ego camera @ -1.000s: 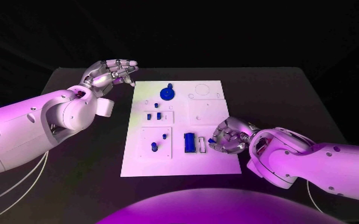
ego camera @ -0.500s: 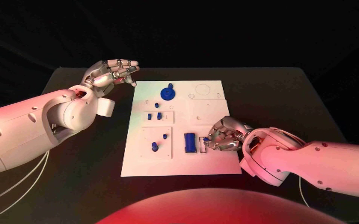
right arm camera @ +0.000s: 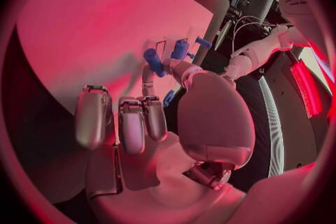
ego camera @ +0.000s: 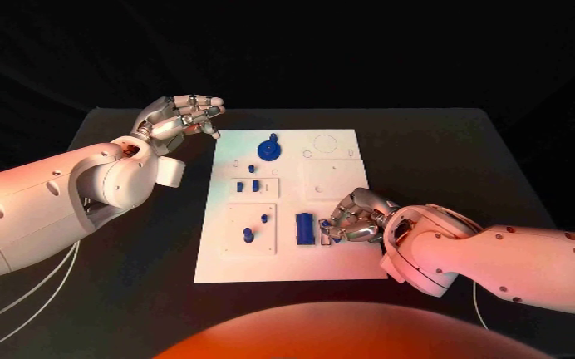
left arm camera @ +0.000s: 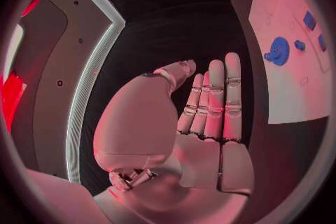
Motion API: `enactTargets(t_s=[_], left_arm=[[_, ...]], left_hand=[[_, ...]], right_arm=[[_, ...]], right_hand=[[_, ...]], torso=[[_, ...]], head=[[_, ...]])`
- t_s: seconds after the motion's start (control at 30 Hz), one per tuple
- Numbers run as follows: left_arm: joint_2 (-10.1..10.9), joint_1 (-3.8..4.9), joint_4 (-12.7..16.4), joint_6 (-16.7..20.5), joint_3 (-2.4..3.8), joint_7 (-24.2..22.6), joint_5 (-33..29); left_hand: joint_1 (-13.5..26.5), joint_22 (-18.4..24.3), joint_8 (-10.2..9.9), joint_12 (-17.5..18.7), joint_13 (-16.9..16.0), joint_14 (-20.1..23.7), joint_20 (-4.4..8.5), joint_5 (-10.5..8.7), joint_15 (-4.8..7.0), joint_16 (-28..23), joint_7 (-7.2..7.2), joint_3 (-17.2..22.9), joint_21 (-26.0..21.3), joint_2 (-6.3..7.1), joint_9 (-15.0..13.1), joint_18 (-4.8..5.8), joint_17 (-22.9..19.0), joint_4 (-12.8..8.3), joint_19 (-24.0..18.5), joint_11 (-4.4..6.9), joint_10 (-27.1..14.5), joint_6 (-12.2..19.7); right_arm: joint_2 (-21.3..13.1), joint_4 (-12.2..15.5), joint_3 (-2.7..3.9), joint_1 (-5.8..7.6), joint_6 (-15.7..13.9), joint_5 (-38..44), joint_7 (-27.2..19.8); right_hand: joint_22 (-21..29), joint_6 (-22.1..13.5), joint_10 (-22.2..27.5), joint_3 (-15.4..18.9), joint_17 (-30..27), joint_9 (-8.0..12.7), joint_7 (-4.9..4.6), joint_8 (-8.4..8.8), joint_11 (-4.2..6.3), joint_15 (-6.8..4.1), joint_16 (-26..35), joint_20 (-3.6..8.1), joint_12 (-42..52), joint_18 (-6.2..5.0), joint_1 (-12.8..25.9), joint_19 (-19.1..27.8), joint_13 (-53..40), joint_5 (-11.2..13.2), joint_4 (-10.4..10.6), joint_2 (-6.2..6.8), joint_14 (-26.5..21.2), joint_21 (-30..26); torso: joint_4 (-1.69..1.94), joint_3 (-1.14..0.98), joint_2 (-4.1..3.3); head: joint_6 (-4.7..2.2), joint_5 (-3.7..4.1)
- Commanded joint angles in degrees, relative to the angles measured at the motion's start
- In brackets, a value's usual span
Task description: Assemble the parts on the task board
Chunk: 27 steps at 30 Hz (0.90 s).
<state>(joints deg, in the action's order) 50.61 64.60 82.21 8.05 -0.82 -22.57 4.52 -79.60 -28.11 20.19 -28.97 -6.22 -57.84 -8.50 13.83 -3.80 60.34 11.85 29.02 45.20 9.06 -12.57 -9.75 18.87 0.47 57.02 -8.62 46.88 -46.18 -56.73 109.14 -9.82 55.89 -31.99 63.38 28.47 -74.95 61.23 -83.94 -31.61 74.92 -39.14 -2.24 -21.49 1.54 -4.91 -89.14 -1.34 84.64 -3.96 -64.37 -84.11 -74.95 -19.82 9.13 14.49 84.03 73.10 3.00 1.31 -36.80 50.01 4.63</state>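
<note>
The right robot hand (ego camera: 356,219) lay low over the near right part of the task board (ego camera: 336,184), its fingers curled in against the board. A small blue part (ego camera: 326,226) sat right at its fingertips, beside a slot; whether the robot hand pinched that part or only pressed on it, I could not tell. Just on the board side of those fingertips stood a larger blue block (ego camera: 304,228) in its recess.

The left robot hand (ego camera: 179,120) hung above the counter (ego camera: 144,234) off the far left corner of the board, fingers straight and close together, holding nothing. The blue gear (ego camera: 268,150) sat on the board just inward of it.

The parts looked like small rigid plastic pieces, light and likely smooth, so they would probably slip or tip under a loose hold. A fingertip pinch on the flat side faces seemed the best way to take them.

The board's shallow recesses served as the containers: one held the large block, two others held small blue pegs (ego camera: 247,234), and a round outline past the gear appeared unfilled.
</note>
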Motion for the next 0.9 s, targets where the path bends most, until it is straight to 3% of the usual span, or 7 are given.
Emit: enactTargets(t_s=[0.03, 0.57, 0.9], left_arm=[[-0.03, 0.02, 0.21, -1.16, 0.04, -0.27, 0.58], [-0.09, 0.03, 0.14, -1.30, 0.04, -0.25, 0.64], [-0.08, 0.03, 0.11, -1.31, 0.04, -0.13, 0.72]], left_hand=[[0.62, -0.04, 0.26, -0.28, 0.09, 0.31, 0.00, 0.28, 0.00, 0.23, 0.54, -0.09, 0.20, -0.14, -0.06, -0.77, -0.08, -0.03, -0.52, -0.12, -0.48, 0.41], [0.69, -0.03, 0.29, -0.31, 0.10, 0.32, -0.02, 0.28, -0.01, 0.25, 0.54, -0.11, 0.18, -0.15, -0.05, -0.77, -0.09, 0.02, -0.53, -0.13, -0.51, 0.44], [0.75, -0.01, 0.33, -0.36, 0.12, 0.32, -0.04, 0.28, -0.02, 0.27, 0.54, -0.11, 0.15, -0.16, -0.05, -0.78, -0.10, 0.05, -0.54, -0.13, -0.56, 0.49]], right_arm=[[0.21, 0.01, 0.00, -0.07, 0.85, 0.07, 0.30], [0.65, -0.50, 0.00, -0.08, 1.77, 1.38, 1.29], [0.89, -0.53, 0.00, -0.10, 2.63, 2.11, 1.07]], right_hand=[[-10.79, 0.50, -4.52, 1.08, 12.98, 0.16, -0.06, 0.29, 0.35, -0.28, -0.07, 0.17, -0.05, 0.79, 0.90, -0.82, -12.03, 0.13, 0.42, -0.02, 5.54, -0.13], [-10.92, 2.05, -4.52, 4.52, 13.62, 0.19, 0.43, -0.05, 0.73, -0.56, -0.31, 0.38, -0.27, 0.87, 2.26, -1.03, -11.93, 0.11, 2.82, -0.70, 5.67, 0.31], [-10.90, 2.27, -4.53, 6.38, 13.61, 0.16, 0.55, -0.15, 0.85, -0.68, -0.31, 0.50, -0.34, 0.86, 2.77, -1.02, -11.89, 0.09, 3.99, -0.23, 5.66, 0.18]], torso=[[0.02, -0.02, -0.02], [0.03, 0.00, -0.04], [-0.02, -0.02, -0.02]], head=[[-0.01, -0.06], [-0.01, -0.04], [-0.01, -0.16]])
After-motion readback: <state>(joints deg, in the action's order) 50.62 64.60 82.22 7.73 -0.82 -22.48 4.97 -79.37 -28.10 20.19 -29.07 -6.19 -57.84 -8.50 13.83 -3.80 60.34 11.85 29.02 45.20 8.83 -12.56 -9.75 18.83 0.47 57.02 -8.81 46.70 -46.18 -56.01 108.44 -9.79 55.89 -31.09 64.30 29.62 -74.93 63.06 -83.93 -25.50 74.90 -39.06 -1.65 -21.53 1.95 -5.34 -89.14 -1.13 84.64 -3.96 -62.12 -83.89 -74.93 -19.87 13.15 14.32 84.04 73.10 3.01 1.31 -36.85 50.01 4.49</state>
